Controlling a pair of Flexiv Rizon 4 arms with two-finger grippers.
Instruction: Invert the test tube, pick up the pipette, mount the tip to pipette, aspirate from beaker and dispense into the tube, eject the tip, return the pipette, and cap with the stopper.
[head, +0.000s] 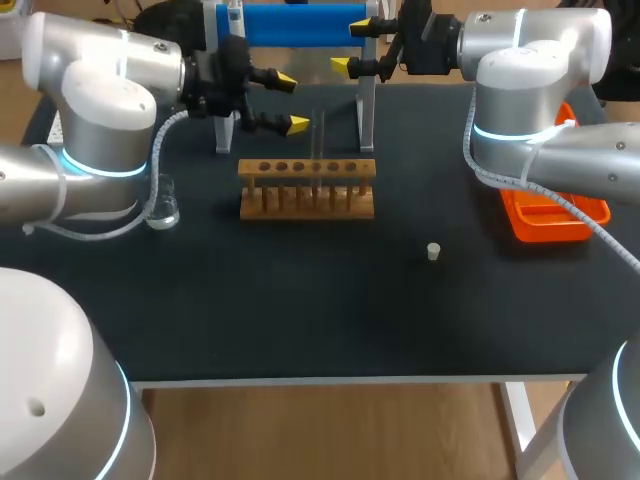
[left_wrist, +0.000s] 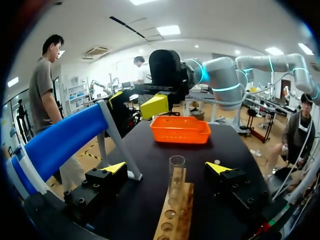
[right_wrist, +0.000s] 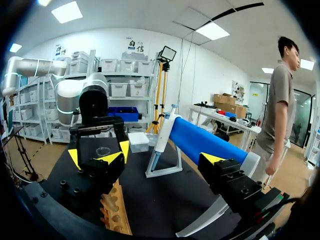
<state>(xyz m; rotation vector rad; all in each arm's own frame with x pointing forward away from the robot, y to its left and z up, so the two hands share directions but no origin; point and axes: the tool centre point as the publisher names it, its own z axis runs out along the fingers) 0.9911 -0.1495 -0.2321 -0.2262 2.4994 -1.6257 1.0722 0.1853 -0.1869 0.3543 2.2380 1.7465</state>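
At the back of the table (head: 300, 300), both arms hang above and behind the wooden rack (head: 305, 190), apparently so that each can come at the glassware from its own side. The left gripper (head: 290, 100) is spread wide and holds nothing. In its wrist view the test tube (left_wrist: 176, 177) stands just ahead of it, framed between the two yellow tips without touching either, which I read as a line-up for a grasp on the tube. The right gripper (head: 351, 47) is likewise fully open and empty. It is poised near the white pipette that hangs upright at the left end of its stand (head: 366, 115) behind the rack, a sensible place to be if the pipette is its job. The tube sits upright in a hole just right of the rack's middle and rises well above the wood. It is clear, thin-walled glass and looks empty, and its round rim shows on top, so the mouth seems to face upward. Such smooth glass will probably slip under a light pinch and might crack under a hard one. The beaker (head: 163, 208) stands off to the left beside the left arm, the small white stopper (head: 433, 251) lies alone toward the right, and the orange tray (head: 540, 232) rests at the right edge. Each is well apart from the rack, so nothing crowds a reach.
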